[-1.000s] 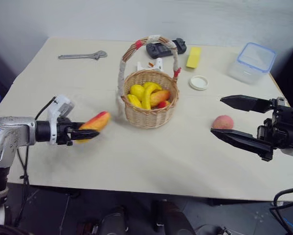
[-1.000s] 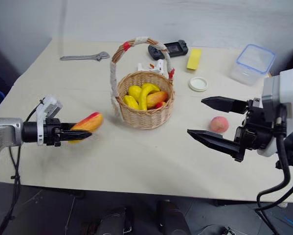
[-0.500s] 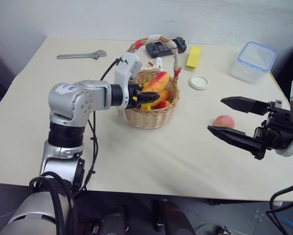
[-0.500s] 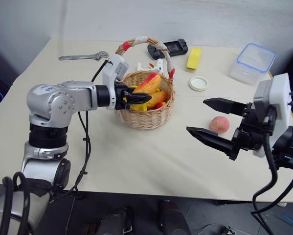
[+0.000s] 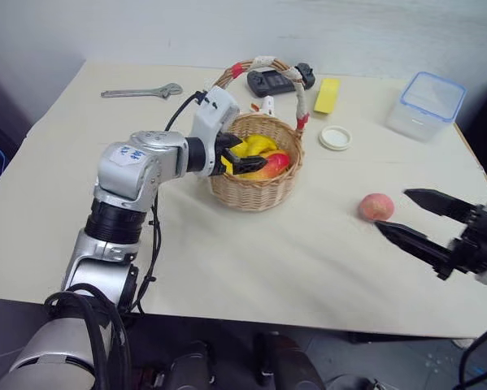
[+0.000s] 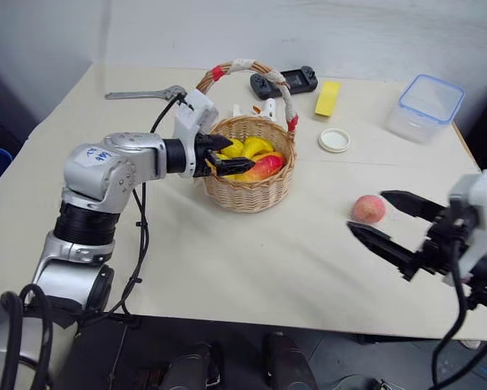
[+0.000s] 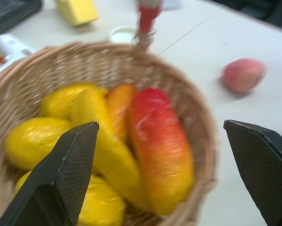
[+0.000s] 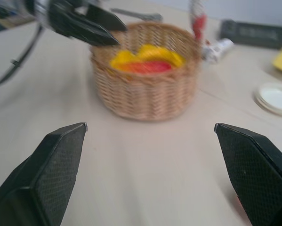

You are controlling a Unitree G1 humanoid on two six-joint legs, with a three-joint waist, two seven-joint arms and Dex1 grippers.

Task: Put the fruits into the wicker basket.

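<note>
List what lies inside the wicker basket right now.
Inside the wicker basket lie the red-and-yellow mango and several yellow fruits. Whatever sits beneath them on the basket floor is covered.

mango (image 5: 269, 166) in wicker basket (image 5: 258, 188) | peach (image 5: 376, 206) on table (image 5: 251, 260), right of basket

A pale cream table (image 5: 251, 260) carries everything. Near its middle stands the wicker basket (image 5: 258, 183). Along the far edge lie a wrench (image 5: 141, 92), a black handheld controller (image 5: 276, 80) and a yellow sponge (image 5: 327, 94). A white lid (image 5: 336, 137) sits beside the basket, a clear blue-rimmed box (image 5: 426, 105) at the far right, and a peach (image 5: 376, 207) toward the near right.
</note>
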